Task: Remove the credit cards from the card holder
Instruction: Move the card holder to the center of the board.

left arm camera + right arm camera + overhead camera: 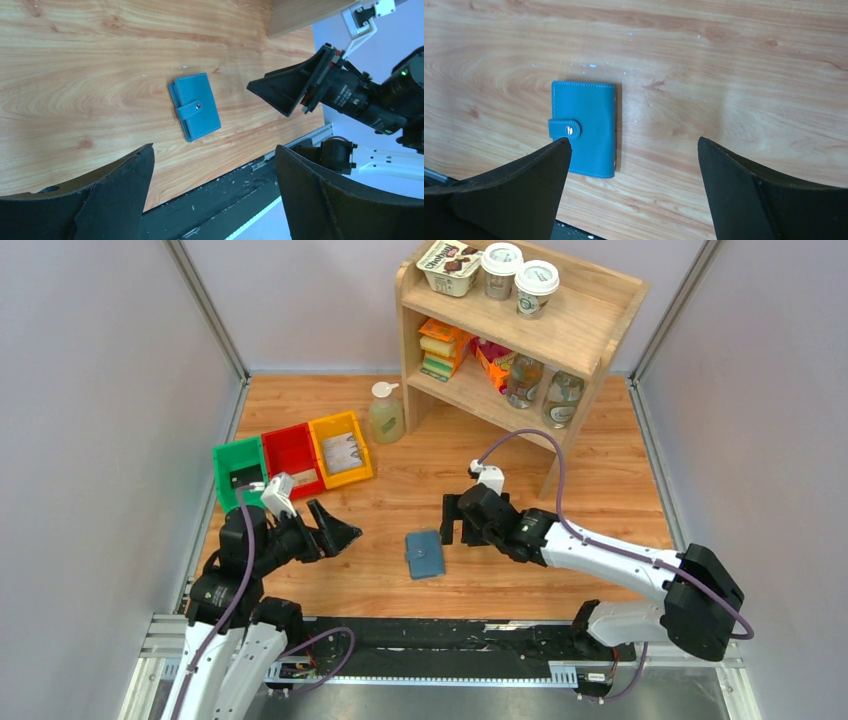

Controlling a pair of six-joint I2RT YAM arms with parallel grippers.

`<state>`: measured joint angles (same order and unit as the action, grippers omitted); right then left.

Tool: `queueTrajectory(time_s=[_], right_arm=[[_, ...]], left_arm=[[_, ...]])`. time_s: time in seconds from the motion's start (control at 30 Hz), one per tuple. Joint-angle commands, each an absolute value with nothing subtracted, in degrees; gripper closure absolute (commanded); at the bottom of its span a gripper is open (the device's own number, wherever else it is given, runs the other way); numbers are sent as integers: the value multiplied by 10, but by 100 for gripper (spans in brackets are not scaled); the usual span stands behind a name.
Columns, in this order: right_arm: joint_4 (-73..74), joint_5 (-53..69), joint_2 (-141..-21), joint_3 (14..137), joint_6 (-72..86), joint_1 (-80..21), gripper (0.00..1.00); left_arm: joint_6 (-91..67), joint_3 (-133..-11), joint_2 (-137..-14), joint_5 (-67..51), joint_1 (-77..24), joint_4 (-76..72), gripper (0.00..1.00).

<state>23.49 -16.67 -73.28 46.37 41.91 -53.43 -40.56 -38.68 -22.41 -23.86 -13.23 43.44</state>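
The card holder (426,554) is a small blue wallet lying flat and closed on the wooden table between the two arms, its snap strap fastened (585,128). It also shows in the left wrist view (195,106). My left gripper (340,525) hovers to its left, open and empty (213,148). To the holder's right my right gripper (458,525) also stands open and empty, just above the table (634,141). A grey-white patterned credit card (341,452) lies in the yellow bin. No card shows at the holder itself.
Green (238,468), red (290,452) and yellow (352,472) bins stand in a row at the back left. A soap bottle (386,413) stands beside a wooden shelf (570,335) that holds jars, cups and boxes. The table's black front rail (450,635) runs near the holder.
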Motion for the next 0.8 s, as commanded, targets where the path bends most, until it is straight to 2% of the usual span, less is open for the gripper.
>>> queueTrajectory(time_s=[0.0,0.07,0.13,0.23,0.3,0.6,0.77], right_arm=[[249,-222,-697,477,386,-562,0],[239,-222,-670,468,369,-562,0],[218,-243,-623,443,367,-561,0],[151,-298,-547,361,366,-557,0],[117,-272,-509,323,325,-542,0],[112,-240,-458,301,220,-537,0],[117,-242,-463,295,233,-536,0]], left_arm=[[-401,-360,-222,-252,-136,400,6],[-406,-347,-231,-251,-136,390,9],[-396,-333,-257,-289,-136,345,17],[-394,-329,-325,-302,-136,294,18],[-386,-346,-369,-302,-147,285,18],[-369,-412,-549,-54,-371,280,13],[-361,-475,-675,19,-424,303,12]])
